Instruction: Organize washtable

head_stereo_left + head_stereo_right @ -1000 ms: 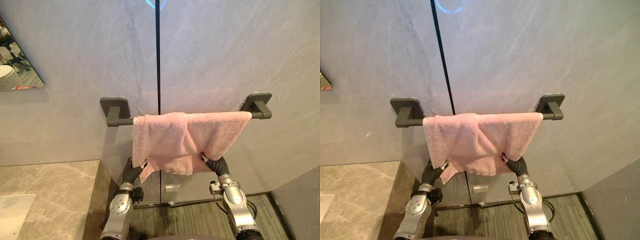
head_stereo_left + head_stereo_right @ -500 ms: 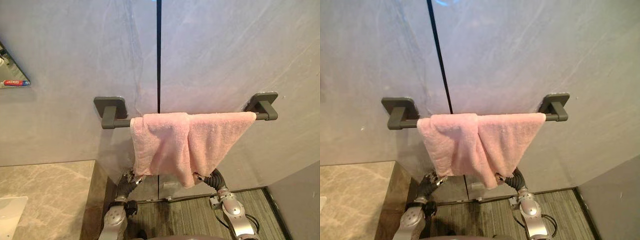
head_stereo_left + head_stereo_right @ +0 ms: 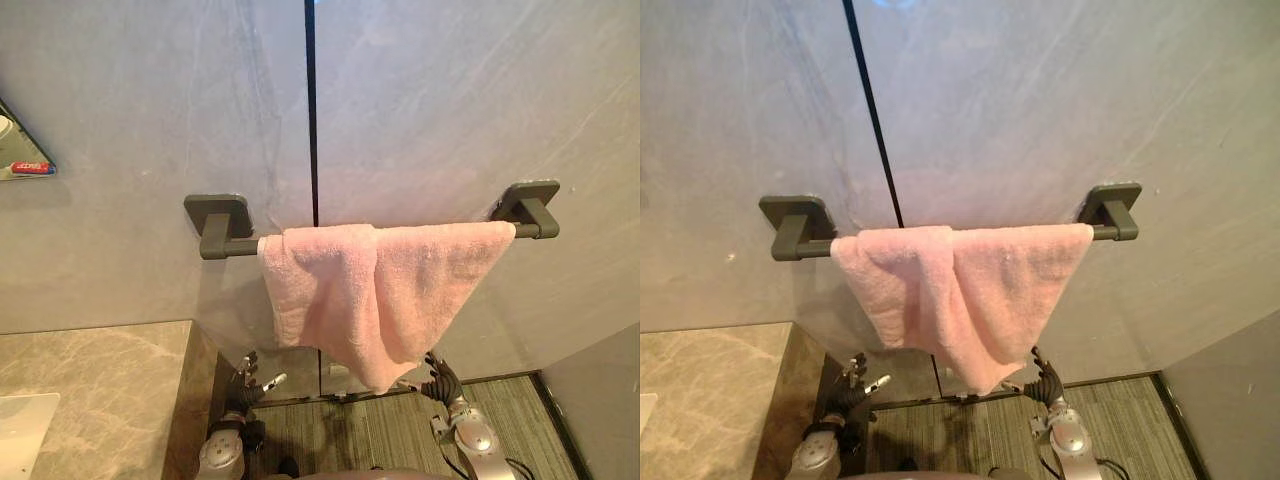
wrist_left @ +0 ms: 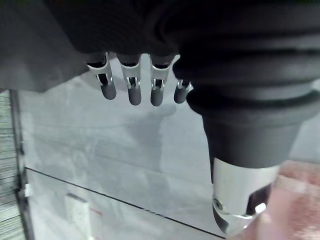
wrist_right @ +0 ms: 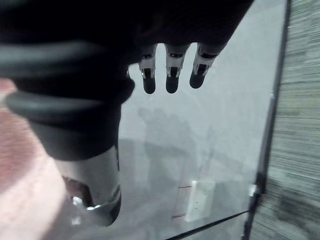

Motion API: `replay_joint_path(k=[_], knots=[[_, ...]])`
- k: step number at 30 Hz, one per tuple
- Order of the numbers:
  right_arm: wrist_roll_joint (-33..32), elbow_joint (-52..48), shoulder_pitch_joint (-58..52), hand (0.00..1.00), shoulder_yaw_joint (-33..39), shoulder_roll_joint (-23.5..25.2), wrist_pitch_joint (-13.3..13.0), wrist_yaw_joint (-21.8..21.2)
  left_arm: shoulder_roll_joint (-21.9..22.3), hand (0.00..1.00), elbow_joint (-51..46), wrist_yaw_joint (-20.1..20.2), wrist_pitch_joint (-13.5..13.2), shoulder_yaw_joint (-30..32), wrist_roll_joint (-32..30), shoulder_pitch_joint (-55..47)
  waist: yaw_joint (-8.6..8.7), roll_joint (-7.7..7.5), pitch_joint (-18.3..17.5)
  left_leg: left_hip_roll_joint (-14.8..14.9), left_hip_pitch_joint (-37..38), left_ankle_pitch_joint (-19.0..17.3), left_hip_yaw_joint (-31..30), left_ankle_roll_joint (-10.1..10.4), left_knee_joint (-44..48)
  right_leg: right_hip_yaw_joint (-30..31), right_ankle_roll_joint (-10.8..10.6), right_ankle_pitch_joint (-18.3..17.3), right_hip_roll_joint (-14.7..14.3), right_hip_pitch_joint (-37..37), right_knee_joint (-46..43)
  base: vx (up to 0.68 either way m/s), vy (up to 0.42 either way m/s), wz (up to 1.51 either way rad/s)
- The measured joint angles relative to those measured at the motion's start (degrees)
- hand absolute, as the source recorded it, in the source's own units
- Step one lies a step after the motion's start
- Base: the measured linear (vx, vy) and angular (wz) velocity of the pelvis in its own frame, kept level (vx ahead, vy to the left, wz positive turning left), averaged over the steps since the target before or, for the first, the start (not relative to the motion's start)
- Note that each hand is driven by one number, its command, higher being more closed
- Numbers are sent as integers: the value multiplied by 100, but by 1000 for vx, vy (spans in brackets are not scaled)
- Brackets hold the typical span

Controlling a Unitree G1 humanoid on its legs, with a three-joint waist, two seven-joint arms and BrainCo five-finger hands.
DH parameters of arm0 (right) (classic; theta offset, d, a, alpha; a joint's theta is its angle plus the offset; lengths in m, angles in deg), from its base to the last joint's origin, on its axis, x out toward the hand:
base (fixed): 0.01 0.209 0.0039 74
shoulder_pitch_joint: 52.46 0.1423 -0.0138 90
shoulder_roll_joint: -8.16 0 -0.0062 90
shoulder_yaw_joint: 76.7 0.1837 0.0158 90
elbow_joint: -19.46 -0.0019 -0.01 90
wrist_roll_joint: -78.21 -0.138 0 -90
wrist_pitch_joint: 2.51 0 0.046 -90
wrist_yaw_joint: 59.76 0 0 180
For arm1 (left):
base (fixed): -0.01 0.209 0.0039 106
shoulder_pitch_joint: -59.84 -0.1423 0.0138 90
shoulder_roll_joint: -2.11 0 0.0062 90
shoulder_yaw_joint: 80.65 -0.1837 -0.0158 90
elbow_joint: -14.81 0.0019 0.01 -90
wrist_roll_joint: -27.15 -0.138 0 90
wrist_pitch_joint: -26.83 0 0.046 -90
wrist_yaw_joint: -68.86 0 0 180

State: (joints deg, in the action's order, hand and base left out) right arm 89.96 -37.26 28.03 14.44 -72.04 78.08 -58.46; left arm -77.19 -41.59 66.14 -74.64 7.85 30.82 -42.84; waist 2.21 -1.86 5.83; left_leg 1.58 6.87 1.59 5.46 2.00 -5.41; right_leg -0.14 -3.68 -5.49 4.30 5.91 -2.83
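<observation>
The towel (image 3: 350, 290) is being held up by the bar (image 3: 235, 246), stretched sideways along it. The left hand (image 3: 248, 378) and the right hand (image 3: 432, 375) are being held open and empty below it. Its lowest corner is hanging closest to the right hand.

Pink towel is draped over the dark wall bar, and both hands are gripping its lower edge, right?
Not quite. The pink towel is draped over the dark wall bar, but neither hand grips it: the left hand and right hand sit below its lower edge with fingers straight, holding nothing. Both wrist views show this.
</observation>
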Motion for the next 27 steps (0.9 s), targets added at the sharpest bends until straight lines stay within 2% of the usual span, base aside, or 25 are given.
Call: replay_joint_path(k=[14, 17, 27], knots=[[-63, 1323, -97, 0, 286, 54, 238, 233, 36, 0, 1351, -116, 107, 199, -115, 23, 2, 82, 5, 3, 136, 1, 62, 1, -4, 22, -1, -2, 2, 84, -24, -18, -8, -1], [-63, 1518, -103, 0, 381, 89, 317, 246, 58, 0, 1452, -124, 110, 220, -222, 29, -1, 96, 6, 8, 137, 1, 66, 2, -4, 29, -1, -2, -3, 85, -24, 0, 0, 0], [-216, 1859, -90, 0, 605, 127, 328, 357, 73, 0, 1771, -138, 97, 234, -225, 174, -1, 110, 6, 13, 166, -1, 114, 4, -19, 51, -1, -1, -7, 104, -31, 0, 0, 0]])
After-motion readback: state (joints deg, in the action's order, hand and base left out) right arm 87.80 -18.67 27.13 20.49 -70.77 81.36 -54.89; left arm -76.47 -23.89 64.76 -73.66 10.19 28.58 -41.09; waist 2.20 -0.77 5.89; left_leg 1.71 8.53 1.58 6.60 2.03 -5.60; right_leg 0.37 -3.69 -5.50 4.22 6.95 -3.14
